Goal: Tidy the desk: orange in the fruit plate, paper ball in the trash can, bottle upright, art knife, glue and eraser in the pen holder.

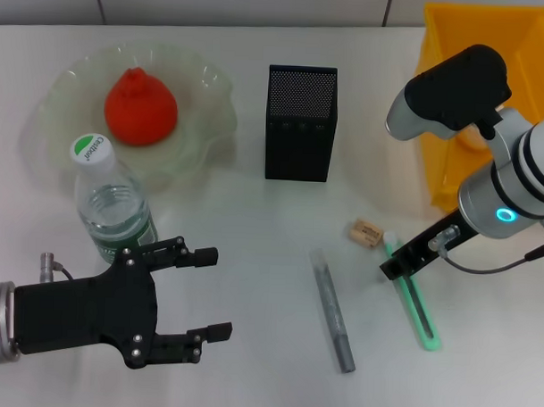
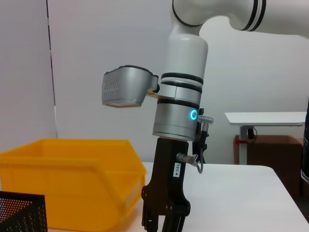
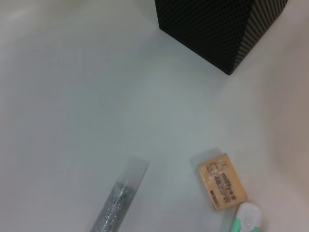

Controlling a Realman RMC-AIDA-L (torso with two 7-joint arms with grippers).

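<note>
Leftmost, the black left claw (image 1: 206, 292) hangs with fingers apart just beside the upright clear plastic bottle (image 1: 111, 205). Behind it the orange (image 1: 139, 107) sits in the translucent wavy fruit plate (image 1: 208, 121). Mid-bench are the black mesh pen holder (image 1: 300, 122) and grey glue tube (image 1: 332, 310). Right of them lies the tan eraser (image 1: 367, 232), then the right claw (image 1: 393, 266), fingers closing on the green art knife (image 1: 421, 317).

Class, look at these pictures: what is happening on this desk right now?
The right pincer is down at the green knife, beside the eraser. The left pincer hangs open near the upright bottle. The orange sits in the plate. The glue lies before the holder.
</note>
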